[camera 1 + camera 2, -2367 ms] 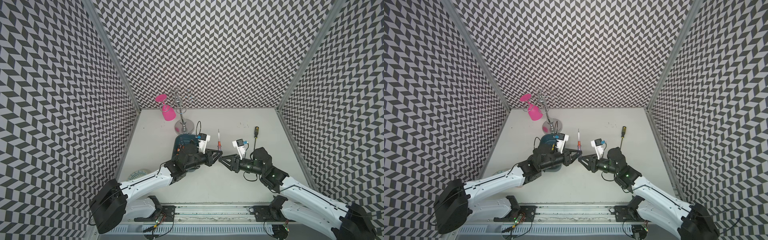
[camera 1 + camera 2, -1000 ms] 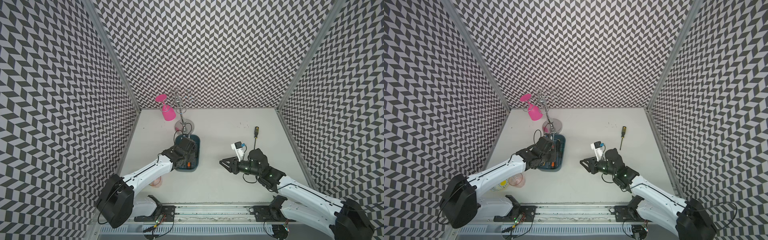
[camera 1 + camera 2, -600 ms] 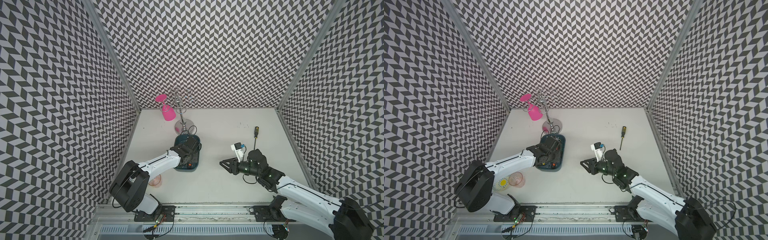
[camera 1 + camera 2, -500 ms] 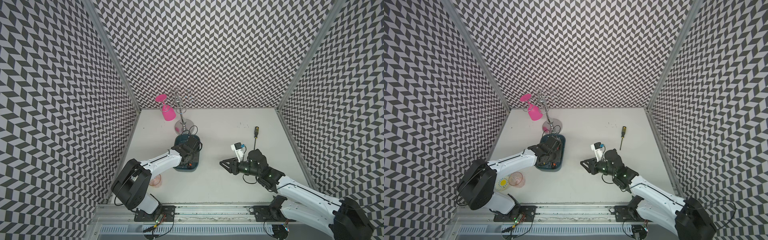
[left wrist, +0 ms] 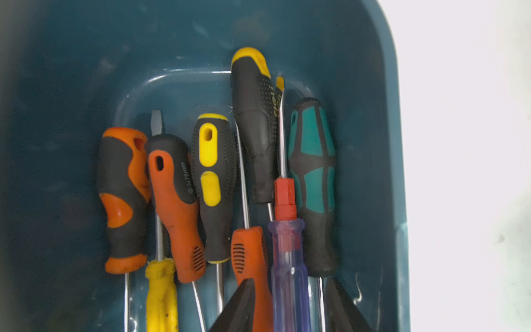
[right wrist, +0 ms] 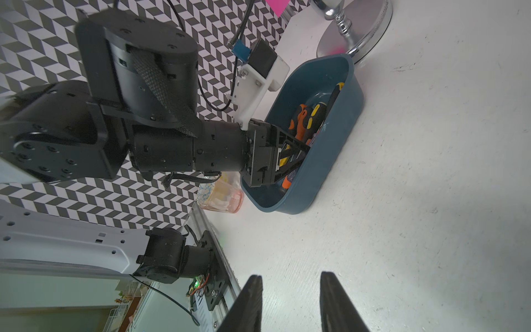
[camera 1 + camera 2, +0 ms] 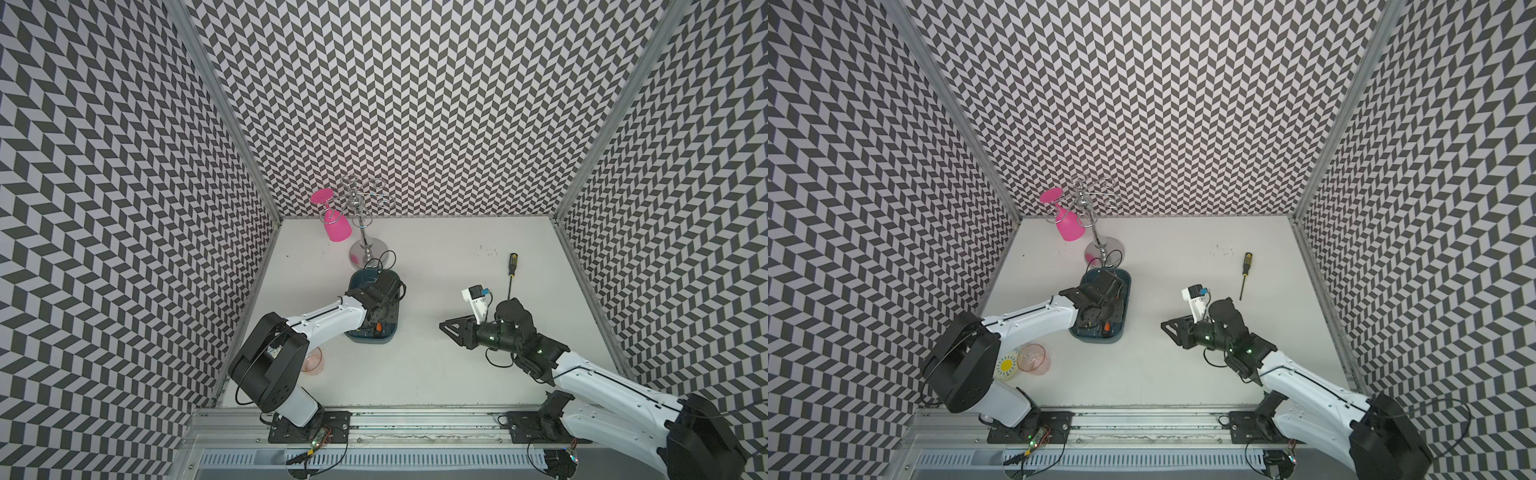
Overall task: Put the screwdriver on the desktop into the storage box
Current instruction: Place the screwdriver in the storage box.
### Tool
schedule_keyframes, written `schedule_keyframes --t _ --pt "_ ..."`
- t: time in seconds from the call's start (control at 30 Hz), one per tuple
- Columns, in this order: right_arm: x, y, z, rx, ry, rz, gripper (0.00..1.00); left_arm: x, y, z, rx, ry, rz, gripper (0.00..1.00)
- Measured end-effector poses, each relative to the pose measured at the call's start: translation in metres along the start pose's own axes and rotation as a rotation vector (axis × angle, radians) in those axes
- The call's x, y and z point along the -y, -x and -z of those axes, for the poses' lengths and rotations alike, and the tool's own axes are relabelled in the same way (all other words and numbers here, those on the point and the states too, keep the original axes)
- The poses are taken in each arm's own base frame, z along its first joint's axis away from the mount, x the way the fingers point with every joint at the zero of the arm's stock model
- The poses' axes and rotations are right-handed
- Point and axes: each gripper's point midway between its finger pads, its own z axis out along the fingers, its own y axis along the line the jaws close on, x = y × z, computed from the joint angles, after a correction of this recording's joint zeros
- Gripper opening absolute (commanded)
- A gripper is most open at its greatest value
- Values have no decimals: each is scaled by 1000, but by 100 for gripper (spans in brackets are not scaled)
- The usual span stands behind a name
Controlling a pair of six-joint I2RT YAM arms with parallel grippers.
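A black-and-yellow screwdriver [image 7: 512, 262] [image 7: 1247, 259] lies on the white desktop [image 7: 436, 374] at the far right, just beyond my right arm. The teal storage box [image 7: 370, 341] [image 7: 1096, 337] [image 5: 373, 143] [image 6: 330, 161] holds several screwdrivers. My left gripper [image 5: 290, 283] [image 6: 296, 161] reaches down into the box. Its jaws are open on either side of a clear purple, red-collared screwdriver [image 5: 288, 258] that lies among the others. My right gripper [image 7: 446, 330] [image 7: 1165, 328] [image 6: 290, 277] hovers open over bare desktop right of the box, with nothing between its fingers.
A chrome rack [image 7: 368, 251] with a pink goblet [image 7: 334, 226] hanging on it stands just behind the box. A clear pink cup [image 7: 1034, 358] and a patterned plate [image 7: 1007, 365] sit near the left arm's base. Aluminium rails edge the front.
My left arm carried the purple screwdriver from the middle of the desktop into the box, and its jaws have now spread apart. My right gripper has come down a little.
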Motion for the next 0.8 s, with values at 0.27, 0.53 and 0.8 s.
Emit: schedule_keyframes --t 0.27,0.53,0.8 --pt "1 -1 -1 -4 -3 -3 37 3 13 22 61 -34 19 44" --pt "0 6 -2 3 -14 -4 37 4 23 51 133 -88 49 46" --pt "8 33 1 68 -138 -3 38 6 23 85 209 -193 85 48"
